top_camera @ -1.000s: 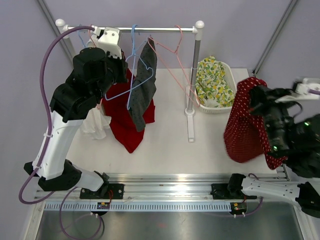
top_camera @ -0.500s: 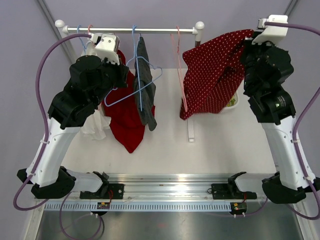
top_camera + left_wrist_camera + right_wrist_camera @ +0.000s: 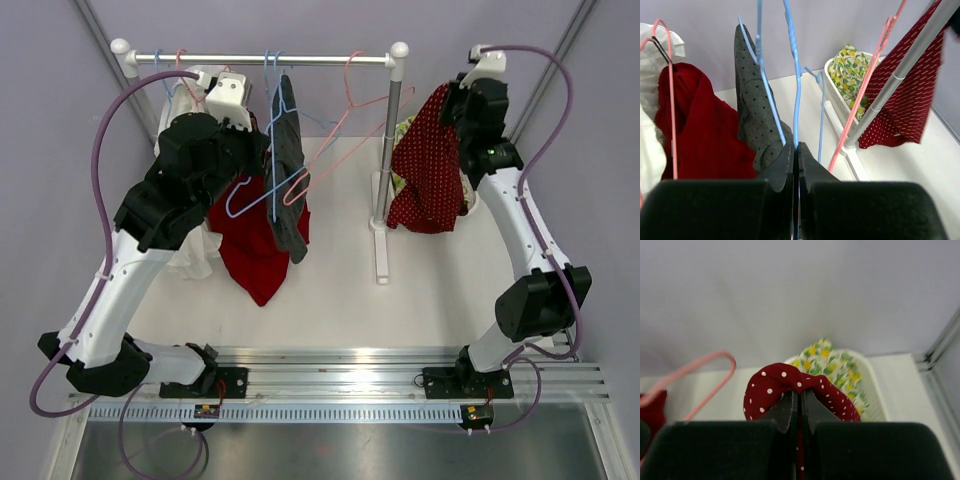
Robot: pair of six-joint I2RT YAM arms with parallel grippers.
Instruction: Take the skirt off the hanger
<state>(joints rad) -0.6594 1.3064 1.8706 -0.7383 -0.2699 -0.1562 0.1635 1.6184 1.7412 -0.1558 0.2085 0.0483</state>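
The red polka-dot skirt point(image 3: 425, 170) hangs bunched from my right gripper point(image 3: 452, 100), right of the rack post and over the white basket. In the right wrist view the gripper point(image 3: 799, 394) is shut on a fold of the skirt point(image 3: 775, 385). The empty pink hanger point(image 3: 340, 130) hangs tilted on the rail, apart from the skirt. My left gripper point(image 3: 258, 135) is at the rail. In the left wrist view it point(image 3: 796, 149) is shut on the blue hanger wire point(image 3: 797, 85) that carries a grey dotted garment point(image 3: 755, 115). The skirt point(image 3: 910, 110) shows beyond the post.
The clothes rail point(image 3: 300, 60) and its post point(image 3: 390, 140) stand at the back. A dark red garment point(image 3: 250, 240) and a white one point(image 3: 190, 245) hang at the left. The white basket point(image 3: 870, 385) holds yellow floral cloth point(image 3: 835, 365). Grey walls are close behind.
The right gripper has dropped and moved left with the skirt, which now hangs bunched over the basket instead of spread beside the pink hanger. The pink hanger has swung left. The left gripper stays on the blue hanger.
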